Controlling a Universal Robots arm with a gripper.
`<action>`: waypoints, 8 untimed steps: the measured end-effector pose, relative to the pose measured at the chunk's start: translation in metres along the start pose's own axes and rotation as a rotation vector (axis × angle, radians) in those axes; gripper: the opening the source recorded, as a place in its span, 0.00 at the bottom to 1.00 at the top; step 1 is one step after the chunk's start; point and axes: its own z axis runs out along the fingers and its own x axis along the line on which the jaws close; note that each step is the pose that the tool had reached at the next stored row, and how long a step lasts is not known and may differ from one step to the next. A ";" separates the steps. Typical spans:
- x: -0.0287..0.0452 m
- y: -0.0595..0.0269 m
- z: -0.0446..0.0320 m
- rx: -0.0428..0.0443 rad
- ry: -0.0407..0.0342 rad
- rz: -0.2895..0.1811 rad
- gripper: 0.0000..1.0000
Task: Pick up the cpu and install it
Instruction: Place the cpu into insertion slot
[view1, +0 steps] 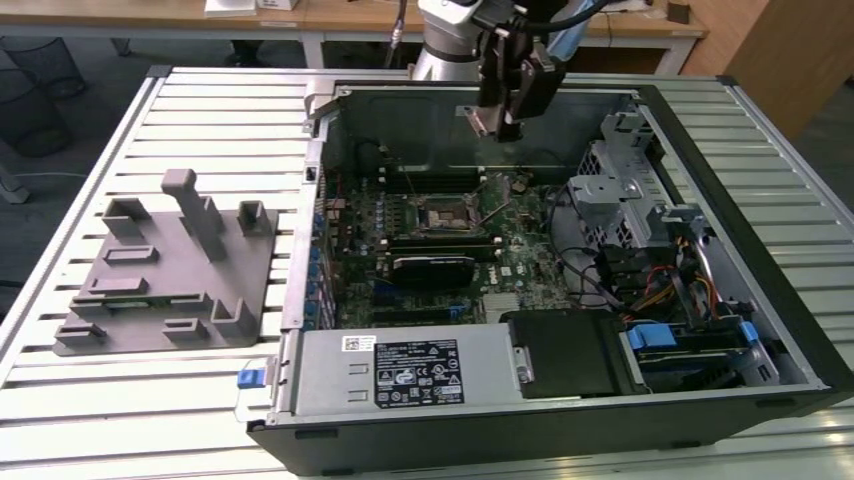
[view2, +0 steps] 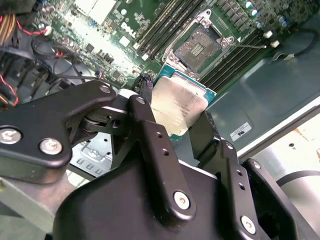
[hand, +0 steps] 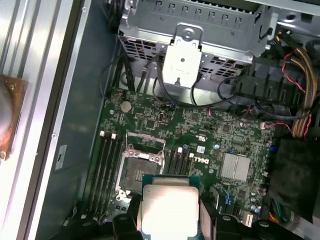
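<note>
The gripper (view2: 174, 119) is closed on the cpu (view2: 177, 105). Its two black fingers (view2: 146, 125) press on two opposite edges of the chip, so the jaws stand only as wide as the chip itself. In both wrist views the silver top of the cpu faces the camera, with a pale greenish rim around it. The cpu is in the air above the motherboard (hand: 220, 135) and does not touch it. In the first wrist view it hangs just beside the empty cpu socket (hand: 141, 165), whose metal frame has dark contacts inside. Rows of memory slots (hand: 107, 165) lie on both sides of the socket. In the exterior view the arm reaches down over the open computer case (view1: 747, 230), and the held chip is over the far part of the case, well above the socket. The case lies on its side on a slatted metal table (view1: 200, 110). On the exterior view's left, well apart from the case, a grey plastic tray (view1: 174, 300) with upright posts stands on the table. A silver power supply (view1: 400, 370) with labels sits in the near part of the case
</note>
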 end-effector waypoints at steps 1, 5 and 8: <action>0.0001 -0.0004 0.0002 -0.0003 -0.0004 0.012 0.54; 0.0018 -0.0013 0.0010 -0.0010 -0.0017 0.049 0.54; 0.0020 -0.0013 0.0012 -0.0012 -0.0016 0.051 0.54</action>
